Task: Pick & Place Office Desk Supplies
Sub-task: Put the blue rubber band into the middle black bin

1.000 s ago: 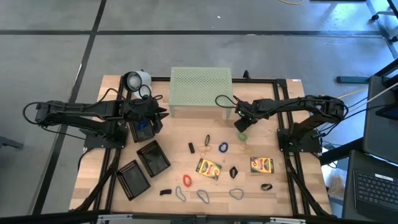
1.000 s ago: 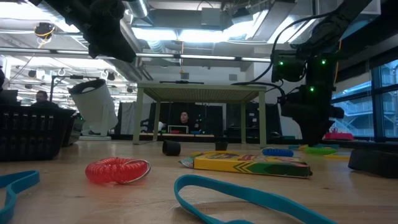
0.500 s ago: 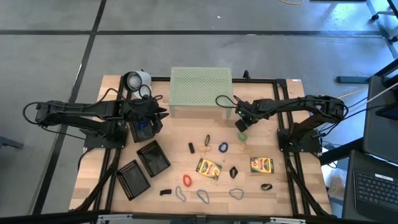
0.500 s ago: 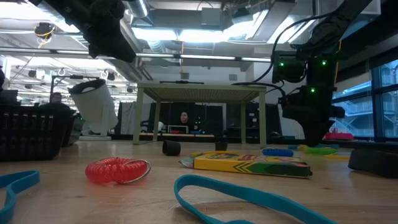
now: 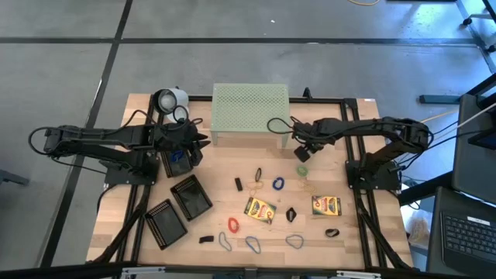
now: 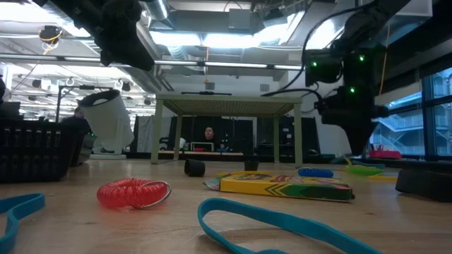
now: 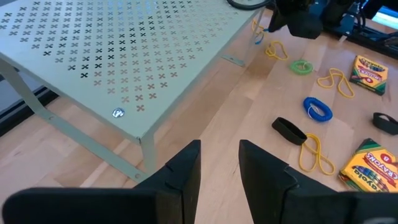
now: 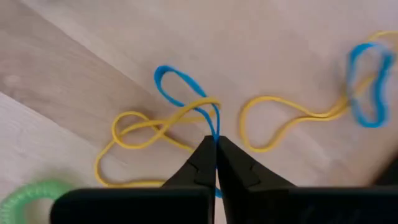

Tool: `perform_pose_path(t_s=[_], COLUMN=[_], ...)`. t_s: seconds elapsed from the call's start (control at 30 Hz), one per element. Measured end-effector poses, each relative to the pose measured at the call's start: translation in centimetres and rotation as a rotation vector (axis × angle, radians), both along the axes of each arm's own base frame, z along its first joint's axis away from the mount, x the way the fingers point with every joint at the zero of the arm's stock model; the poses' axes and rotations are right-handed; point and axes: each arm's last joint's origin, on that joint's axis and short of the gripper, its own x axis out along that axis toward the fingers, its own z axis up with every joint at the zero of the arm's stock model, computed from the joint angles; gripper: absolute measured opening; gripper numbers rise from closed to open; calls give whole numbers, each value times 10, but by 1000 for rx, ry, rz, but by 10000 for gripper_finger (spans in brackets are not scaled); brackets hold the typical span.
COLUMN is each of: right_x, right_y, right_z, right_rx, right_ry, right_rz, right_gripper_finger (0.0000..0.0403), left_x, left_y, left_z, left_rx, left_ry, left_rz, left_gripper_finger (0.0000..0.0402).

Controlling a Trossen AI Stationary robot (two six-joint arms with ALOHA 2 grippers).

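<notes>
A thin blue rubber band (image 8: 186,93) is pinched between the jaws of the right gripper (image 8: 215,146), which are closed tight on one strand so the rest of the loop hangs free ahead of the tips. A yellow rubber band (image 8: 155,127) crosses the blue loop just in front of the tips; whether it is caught with it I cannot tell, and if tangled it may drag along. Such a narrow tip-grip suits a limp loop lying flat, which offers nothing else to seize.

Taking the pale-green perforated stand (image 5: 249,108) as landmark: the right gripper (image 5: 302,149) hangs just off the stand's right front leg, above the bench (image 5: 341,232). The green coil (image 5: 301,169) lies a little farther from the stand, just beyond the gripper.

The left gripper (image 7: 219,163) waits by the stand's left front corner, its jaws parted with nothing between them. The other supplies lie scattered across the bench in front of the stand: two crayon boxes (image 5: 261,208), a blue coil (image 5: 278,184), more loops. A black mesh tray (image 5: 191,196) sits off the stand's left front, likely where the supplies are bound.
</notes>
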Motion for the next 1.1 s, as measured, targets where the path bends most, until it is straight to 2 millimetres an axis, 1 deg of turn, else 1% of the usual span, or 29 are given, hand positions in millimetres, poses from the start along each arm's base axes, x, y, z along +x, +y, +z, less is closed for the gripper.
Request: perform_pose_path(t_s=[0.17, 0.3, 0.4, 0.53, 0.6, 0.67, 0.77, 0.83, 0.97, 1.1], right_x=[6, 11, 13, 12, 11, 9, 4, 0, -6, -5], right_y=[6, 16, 26, 39, 43, 47, 52, 57, 63, 69], right_z=[22, 39, 47, 51, 51, 51, 53, 54, 60, 64], right_rx=[-47, -31, 58, 214, 251, 251, 218, 156, -98, -308], right_ry=[65, 101, 132, 155, 181, 221, 316, 409, 638, 770], right_rz=[38, 94, 214, 420, 504, 579, 667, 736, 899, 1010], right_gripper_finger=[6, 6, 6, 6, 6, 6, 6, 6, 6, 6], left_x=[0, 0, 0, 0, 0, 0, 0, 0, 0, 0], left_y=[0, 0, 0, 0, 0, 0, 0, 0, 0, 0], left_z=[0, 0, 0, 0, 0, 0, 0, 0, 0, 0], left_rx=[0, 0, 0, 0, 0, 0, 0, 0, 0, 0], left_ry=[0, 0, 0, 0, 0, 0, -1, -1, -1, -1], left_rz=[0, 0, 0, 0, 0, 0, 0, 0, 0, 0], left_gripper_finger=[103, 102, 103, 104, 103, 102, 103, 104, 102, 100])
